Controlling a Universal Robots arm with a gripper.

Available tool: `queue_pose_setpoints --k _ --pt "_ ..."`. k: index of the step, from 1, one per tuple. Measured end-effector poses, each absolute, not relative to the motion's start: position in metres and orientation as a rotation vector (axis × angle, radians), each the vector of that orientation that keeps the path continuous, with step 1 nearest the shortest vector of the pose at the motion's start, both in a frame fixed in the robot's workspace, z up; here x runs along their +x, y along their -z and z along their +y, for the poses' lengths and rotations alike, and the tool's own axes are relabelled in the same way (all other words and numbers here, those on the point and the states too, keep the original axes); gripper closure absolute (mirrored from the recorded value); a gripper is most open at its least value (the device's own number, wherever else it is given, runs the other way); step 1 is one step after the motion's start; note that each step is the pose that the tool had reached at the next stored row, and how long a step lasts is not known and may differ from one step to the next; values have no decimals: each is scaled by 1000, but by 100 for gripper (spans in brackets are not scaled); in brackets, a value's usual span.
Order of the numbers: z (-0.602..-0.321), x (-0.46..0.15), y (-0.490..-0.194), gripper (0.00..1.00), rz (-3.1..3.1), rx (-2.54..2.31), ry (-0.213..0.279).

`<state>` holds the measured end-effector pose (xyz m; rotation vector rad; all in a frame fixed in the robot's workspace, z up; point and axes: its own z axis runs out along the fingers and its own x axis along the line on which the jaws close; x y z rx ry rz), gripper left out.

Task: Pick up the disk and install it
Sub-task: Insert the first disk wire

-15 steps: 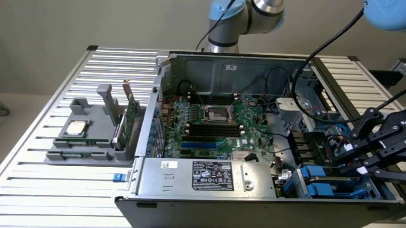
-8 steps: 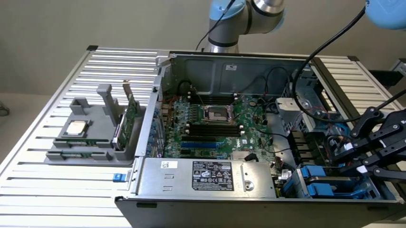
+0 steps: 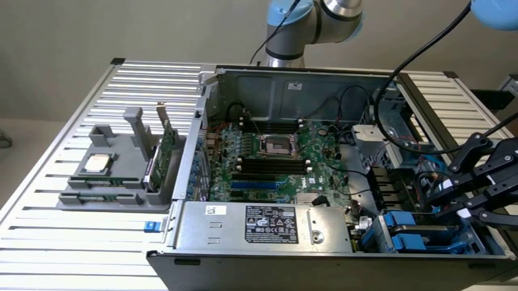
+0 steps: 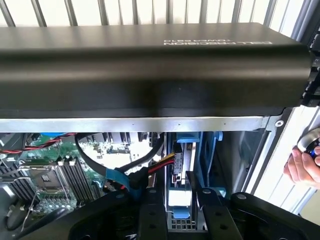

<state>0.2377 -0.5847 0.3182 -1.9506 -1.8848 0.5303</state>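
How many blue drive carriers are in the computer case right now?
2 show: one blue carrier in the bay at the exterior view's lower right, and the disk in its blue carrier beside it, at the tool. Others may be hidden.

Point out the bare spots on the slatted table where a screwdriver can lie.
Free: the white slatted metal table in front of the grey plastic parts holder, and the strip behind it. Crowded: the open black computer case, and its drive bay corner where the black gripper hangs by the blue-framed disk.
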Motion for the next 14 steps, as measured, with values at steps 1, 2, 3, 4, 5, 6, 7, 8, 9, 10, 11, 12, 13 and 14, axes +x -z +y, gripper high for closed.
queue_pose_setpoints --k 1,2,3,4,5,6,7,8,9,10,11,12,13,14 --pt "-585 237 -319 69 -1884 -1951 -530" --pt "-585 236 -320 69 -1883 -1952 -530" --pt "-585 235 -320 69 -1883 -1952 -530" --pt "-585 233 -321 69 -1882 -1953 -530" --pt "-585 231 -322 69 -1882 -1953 -529" --pt "-585 229 -323 69 -1882 -1953 -529" --pt "-585 227 -324 69 -1881 -1953 -529" --pt "-585 225 -325 69 -1881 -1953 -529" --pt "-585 223 -326 69 -1881 -1953 -528" --pt "-585 221 -327 69 -1882 -1953 -528" --pt "-585 219 -328 69 -1882 -1954 -528" --pt "-585 217 -329 69 -1882 -1954 -527" --pt "-585 216 -330 69 -1882 -1954 -526" --pt "-585 214 -332 69 -1883 -1954 -526"
